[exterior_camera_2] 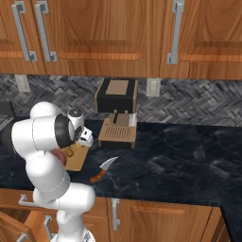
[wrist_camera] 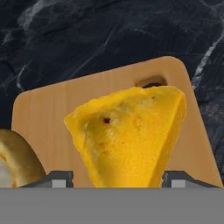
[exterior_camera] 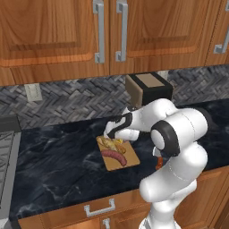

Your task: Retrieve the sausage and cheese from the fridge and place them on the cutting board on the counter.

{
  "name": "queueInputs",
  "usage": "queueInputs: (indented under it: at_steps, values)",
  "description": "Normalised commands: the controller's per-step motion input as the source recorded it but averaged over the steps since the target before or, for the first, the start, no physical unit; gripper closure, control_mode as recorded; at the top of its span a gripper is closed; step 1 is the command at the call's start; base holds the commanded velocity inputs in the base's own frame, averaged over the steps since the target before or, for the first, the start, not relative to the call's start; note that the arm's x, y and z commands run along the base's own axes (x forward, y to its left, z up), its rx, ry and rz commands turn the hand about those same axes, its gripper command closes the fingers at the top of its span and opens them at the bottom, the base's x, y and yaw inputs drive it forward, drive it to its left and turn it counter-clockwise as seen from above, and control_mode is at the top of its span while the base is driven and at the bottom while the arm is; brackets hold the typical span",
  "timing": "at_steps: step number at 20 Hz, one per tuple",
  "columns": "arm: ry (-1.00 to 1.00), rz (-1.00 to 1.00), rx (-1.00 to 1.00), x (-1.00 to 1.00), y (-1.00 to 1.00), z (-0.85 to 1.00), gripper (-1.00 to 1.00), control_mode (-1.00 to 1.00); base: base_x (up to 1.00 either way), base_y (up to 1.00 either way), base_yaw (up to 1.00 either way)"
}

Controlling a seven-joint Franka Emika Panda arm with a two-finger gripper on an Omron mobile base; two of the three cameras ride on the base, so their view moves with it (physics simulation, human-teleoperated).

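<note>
- Two task items are already at the cutting board (exterior_camera: 120,155), which sits on the dark desk (exterior_camera: 58,165) in front of the arm.
- Sausage (exterior_camera: 114,157) lies flat on the board's near half, long axis running roughly left-far to right-near along the board.
- Cheese (wrist_camera: 129,133) is a yellow wedge over the board's far part, directly ahead of the gripper (wrist_camera: 117,177) and between its two tips; its broad edge faces the board's hole end and it narrows toward the gripper.
- Gripper state: tips sit just outside the wedge's flanks. Can't tell whether they're gripping or released, nor whether the wedge rests on the board.
- Pale tan bread-like item (wrist_camera: 13,159) touches the board's left edge in the hand view, just beside the cheese.
- Judgement: placing is nearly done; the next move calls for a straight retreat away from the wedge, clear of the sausage.
- Knife (exterior_camera_2: 103,170) lies on the desk right of the board, well apart.
</note>
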Motion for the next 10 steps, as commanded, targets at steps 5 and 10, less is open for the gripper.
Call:
queueInputs:
  at_steps: [5,10]
  values:
    - [0.00,0.00,0.00,-0.17,0.00,0.09,-1.00,-1.00,0.00,0.00,0.00]
    - [0.00,0.00,0.00,-0.29,0.00,0.35,-1.00,-1.00,0.00,0.00,0.00]
